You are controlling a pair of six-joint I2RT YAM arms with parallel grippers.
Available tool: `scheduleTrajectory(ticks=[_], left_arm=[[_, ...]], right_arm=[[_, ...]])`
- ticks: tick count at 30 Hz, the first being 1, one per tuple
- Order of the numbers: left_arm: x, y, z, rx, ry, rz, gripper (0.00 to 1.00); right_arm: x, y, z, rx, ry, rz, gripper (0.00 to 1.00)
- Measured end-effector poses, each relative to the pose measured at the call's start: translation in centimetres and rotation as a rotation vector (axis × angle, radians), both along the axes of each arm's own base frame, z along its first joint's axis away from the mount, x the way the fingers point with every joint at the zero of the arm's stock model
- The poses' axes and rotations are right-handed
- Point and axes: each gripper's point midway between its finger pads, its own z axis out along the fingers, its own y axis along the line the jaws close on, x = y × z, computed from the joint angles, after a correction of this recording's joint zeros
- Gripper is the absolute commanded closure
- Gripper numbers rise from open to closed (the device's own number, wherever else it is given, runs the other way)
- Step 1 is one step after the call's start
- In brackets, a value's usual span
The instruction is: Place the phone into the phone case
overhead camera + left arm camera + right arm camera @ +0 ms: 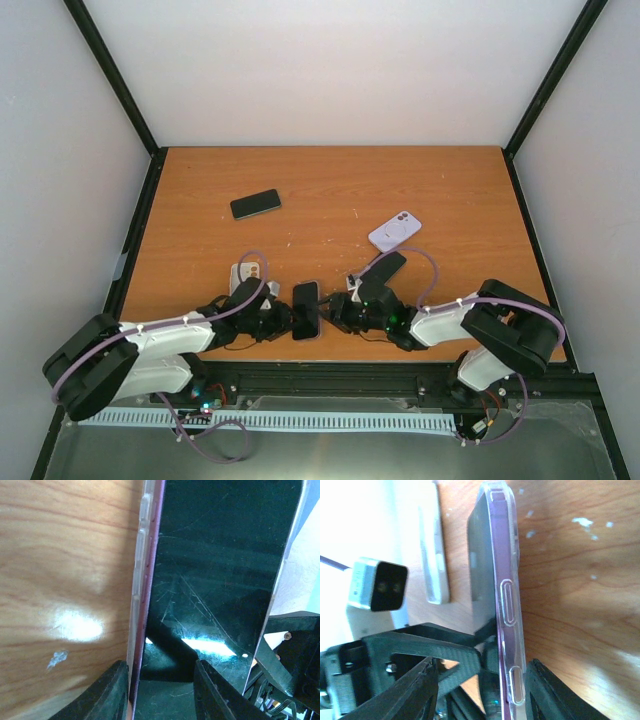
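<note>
My two arms meet at the near edge of the table (450, 190), and the phone (305, 310) lies between them, screen up, with its long axis running away from me. The left gripper (280, 318) comes at it from one long side and the right gripper (335, 312) from the other.

On the left wrist view I see the dark, scratched screen and the case (139, 555) as a clear strip along the phone's edge. One finger (107, 695) sits on the wood side, just beside the case. The other overlaps the glass, and I cannot tell whether these jaws are pinching or only straddling.

On the right wrist view the case (512, 580) wraps the phone's purple edge, button covers included. The right jaws stand apart, wider than the phone is thick. One finger (550, 695) is against the back of the case and the other (420, 690) is off the screen.

A little farther out a dark phone (386, 266) lies just behind the right gripper, and a white slab (243, 272) is partly under the left arm. Beyond the dark phone is a lilac phone (394, 232), camera side up. Farthest, left of centre, a black phone (255, 204) lies well apart from the rest.
</note>
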Motion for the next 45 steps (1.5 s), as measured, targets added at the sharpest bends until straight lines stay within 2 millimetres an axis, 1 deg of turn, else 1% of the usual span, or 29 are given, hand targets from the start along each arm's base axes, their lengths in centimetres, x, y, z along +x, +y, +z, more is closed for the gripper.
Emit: scheduleTrajectory(ticks=[3, 6, 11, 13, 17, 19, 21, 23, 26, 27, 28, 29, 30, 31, 34, 36, 38, 42, 45], left_arm=[[-0.1, 0.0, 0.2, -0.009, -0.004, 0.001, 0.62], [-0.1, 0.1, 0.3, -0.012, -0.005, 0.002, 0.61], [-0.1, 0.1, 0.2, -0.01, -0.003, 0.002, 0.61], [-0.1, 0.1, 0.2, -0.01, -0.003, 0.002, 0.61], [-0.1, 0.0, 0.2, -0.013, -0.004, 0.0, 0.61], [-0.1, 0.0, 0.2, -0.014, -0.003, -0.001, 0.61], [-0.1, 0.0, 0.2, -0.014, -0.003, -0.001, 0.61], [-0.1, -0.1, 0.3, -0.014, -0.004, -0.002, 0.57], [0.0, -0.2, 0.6, -0.004, -0.005, -0.008, 0.45], [0.2, -0.2, 1.0, -0.005, -0.013, -0.011, 0.41], [0.3, -0.3, 1.7, -0.013, -0.03, -0.012, 0.34], [0.6, -0.5, 2.9, -0.033, -0.06, -0.014, 0.29], [0.7, -0.5, 3.4, -0.04, -0.078, -0.017, 0.26], [1.0, -0.5, 4.4, -0.065, -0.104, -0.011, 0.24], [1.6, -0.3, 8.0, -0.169, -0.192, 0.003, 0.19], [1.9, 0.2, 10.0, -0.235, -0.249, 0.015, 0.16], [1.7, 0.6, 11.7, -0.3, -0.299, 0.016, 0.16], [0.7, 0.4, 14.7, -0.41, -0.38, -0.032, 0.17], [-0.1, 0.1, 17.1, -0.496, -0.434, -0.076, 0.18]], right_arm=[[0.0, 0.2, 0.6, 0.032, -0.003, -0.001, 0.52], [0.0, 0.4, 0.8, 0.048, -0.001, 0.002, 0.52], [0.1, 0.6, 0.1, 0.081, 0.018, -0.001, 0.53], [-0.2, 0.7, -0.3, 0.083, 0.032, 0.012, 0.56], [-1.5, 1.2, -1.0, 0.087, 0.063, 0.076, 0.63], [-1.9, 1.3, -1.1, 0.086, 0.068, 0.094, 0.67], [-2.0, 1.2, -1.3, 0.079, 0.07, 0.099, 0.76], [-2.1, 1.1, -1.6, 0.067, 0.069, 0.103, 0.82], [-2.2, 0.9, -1.5, 0.059, 0.065, 0.104, 0.86], [-2.3, 0.8, -1.2, 0.061, 0.061, 0.103, 0.86], [-2.3, 0.7, -0.9, 0.062, 0.055, 0.104, 0.86], [-2.3, 0.7, -0.6, 0.065, 0.045, 0.104, 0.86], [-2.2, 0.6, -0.1, 0.069, 0.031, 0.104, 0.86], [-2.1, 0.6, 0.4, 0.075, 0.018, 0.103, 0.86], [-1.8, 0.3, 2.4, 0.095, -0.039, 0.095, 0.87], [-1.6, -0.1, 3.9, 0.109, -0.085, 0.094, 0.87], [-1.6, -0.5, 5.5, 0.12, -0.139, 0.096, 0.87], [-2.0, -1.2, 9.3, 0.16, -0.263, 0.124, 0.87], [-2.8, -1.6, 12.4, 0.215, -0.368, 0.166, 0.87]])
